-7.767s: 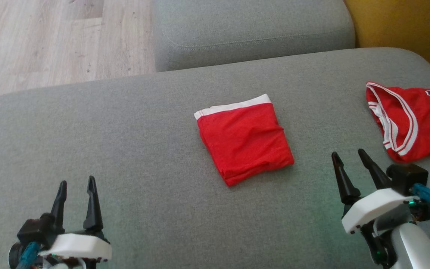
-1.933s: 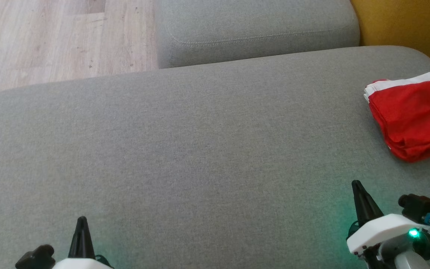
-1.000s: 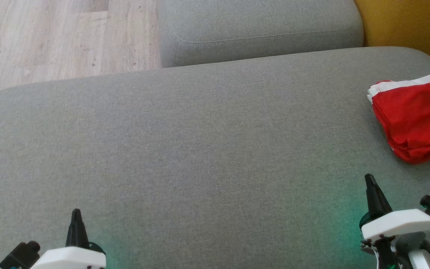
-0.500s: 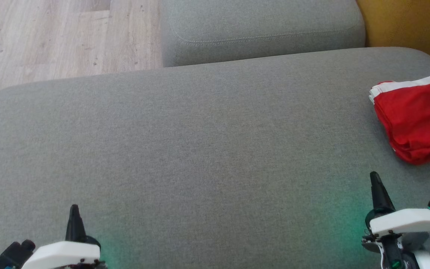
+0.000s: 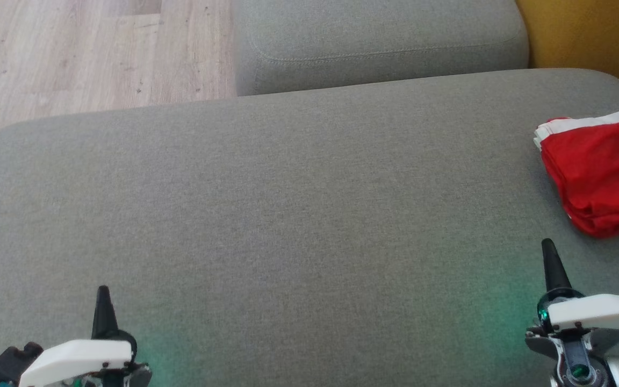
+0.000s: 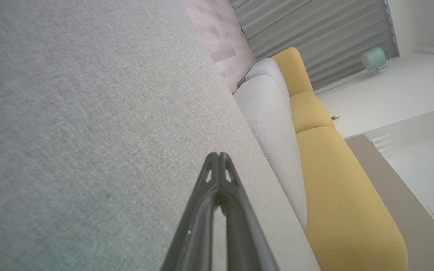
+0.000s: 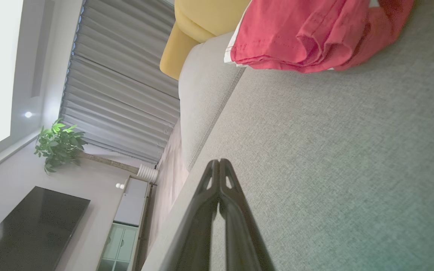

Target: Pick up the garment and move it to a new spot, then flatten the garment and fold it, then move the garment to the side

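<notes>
Folded red garment (image 5: 602, 180) lies at the sofa's right edge.

L wrist (image 5: 76, 356) & R wrist (image 5: 597, 318) low at each side, both jaws pinched together, tips pointing fwd

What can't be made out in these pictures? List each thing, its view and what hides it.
1. Red garment, head view: right side cut off by the frame edge.
2. Same garment, right wrist view: top cut off by the upper edge.
3. Left pincer, head view: base cut off by the bottom edge.
</notes>
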Tool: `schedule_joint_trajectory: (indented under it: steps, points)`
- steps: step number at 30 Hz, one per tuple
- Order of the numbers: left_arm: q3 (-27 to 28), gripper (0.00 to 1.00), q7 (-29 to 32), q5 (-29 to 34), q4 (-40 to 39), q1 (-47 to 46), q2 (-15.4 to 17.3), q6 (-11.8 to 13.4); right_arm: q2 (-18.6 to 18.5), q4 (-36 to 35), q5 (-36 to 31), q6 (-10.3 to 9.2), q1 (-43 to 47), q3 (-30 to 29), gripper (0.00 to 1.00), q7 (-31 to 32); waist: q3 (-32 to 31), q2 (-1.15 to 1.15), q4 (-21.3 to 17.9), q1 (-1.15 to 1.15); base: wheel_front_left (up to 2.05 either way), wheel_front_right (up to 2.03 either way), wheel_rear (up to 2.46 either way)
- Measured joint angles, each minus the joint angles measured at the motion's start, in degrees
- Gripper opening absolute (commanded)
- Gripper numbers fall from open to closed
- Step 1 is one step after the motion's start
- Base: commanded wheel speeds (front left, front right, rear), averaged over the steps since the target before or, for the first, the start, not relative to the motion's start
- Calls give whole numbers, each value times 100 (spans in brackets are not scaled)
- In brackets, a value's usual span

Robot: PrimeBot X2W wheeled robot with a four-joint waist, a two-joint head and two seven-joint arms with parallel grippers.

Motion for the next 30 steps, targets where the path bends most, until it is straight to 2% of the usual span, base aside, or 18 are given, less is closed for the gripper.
schedule_joint_trajectory:
  steps: [30]
  points:
    - [304,0,460,-1612,-237,-121,-152,-113,102,-114,1867,1,-87,-322,0,209,12,0,67,0,0,0,0]
